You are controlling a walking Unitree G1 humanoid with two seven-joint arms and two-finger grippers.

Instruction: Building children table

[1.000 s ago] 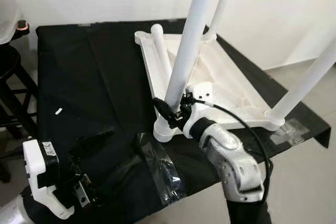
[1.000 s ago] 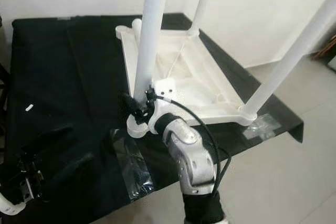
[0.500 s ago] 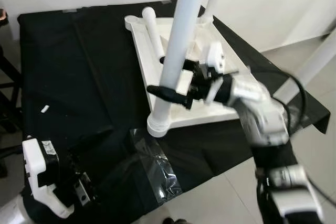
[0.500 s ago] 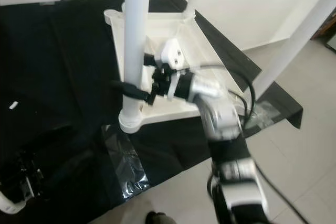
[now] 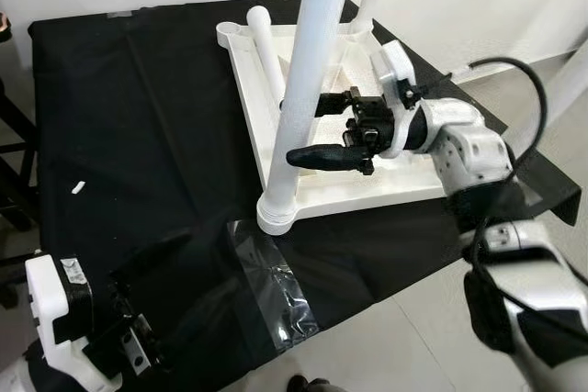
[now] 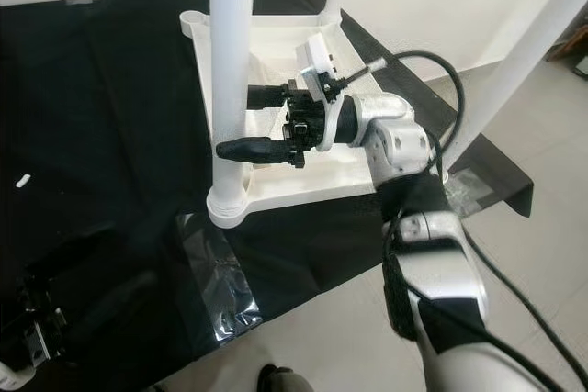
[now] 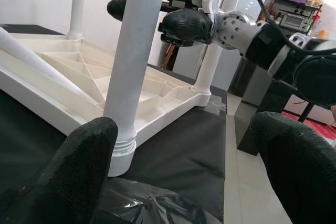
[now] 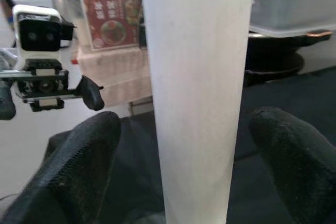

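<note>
Head views: upturned white plastic children's table (image 5: 367,149) on black-draped bench (image 5: 138,117); near tubular leg (image 5: 308,80) upright at its seven-o'clock corner. Light, stiff, slick; best gripped mid-shaft.

Right wrist: right gripper (image 8: 184,161) fingers apart, straddling leg, released and raised since before.

Left wrist: left gripper (image 7: 184,177) open, idle.

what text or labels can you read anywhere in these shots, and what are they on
No text can be read as it stands.
Red sign with a food picture, behind the white table leg in the right wrist view: characters too blurred to read.
Small sticker on the left gripper's white wrist housing: print too small to read.
Boxes on the far shelf in the left wrist view: too small to read.
</note>
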